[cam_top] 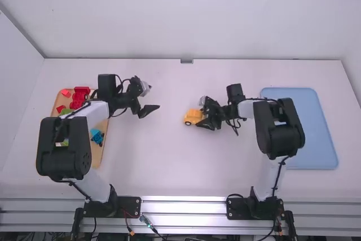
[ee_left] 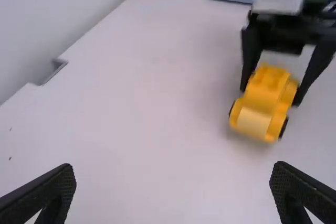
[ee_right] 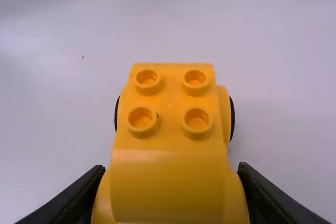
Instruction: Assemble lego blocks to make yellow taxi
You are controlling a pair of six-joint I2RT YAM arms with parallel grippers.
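The yellow taxi [ee_right: 168, 182] sits pinched between the right gripper's [cam_top: 199, 114] fingers, left of the blue tray [cam_top: 322, 139]; that gripper points away from the tray. Farther left, the left gripper [cam_top: 154, 97], fingers spread wide, points tray-ward.

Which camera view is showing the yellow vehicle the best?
The right wrist view: the vehicle is large there, with four studs easy to count. The left wrist view shows its opposite end and wheels, between the right gripper's fingers. In the high view it is small, studs hard to tell.
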